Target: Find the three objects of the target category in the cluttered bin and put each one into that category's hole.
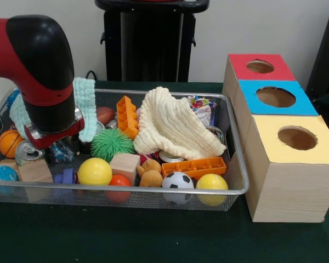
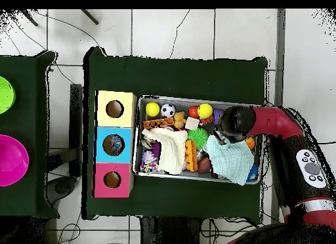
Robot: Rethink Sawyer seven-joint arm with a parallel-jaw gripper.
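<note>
Arm [image 1: 41, 71] reaches down (elbow bent) into bin [image 1: 238, 164].

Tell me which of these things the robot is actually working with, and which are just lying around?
For the job:
- arm
- bin
- box with three holes
- bin clutter such as the yellow ball, soccer ball and cream cloth; which three are wanted cannot be told

Just lying about:
- green bowl
- pink bowl, both on the side table

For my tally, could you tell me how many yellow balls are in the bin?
2: one yellow ball at the front, left of the wooden block; another at the bin's front right corner. Clutter may hide more.
</note>
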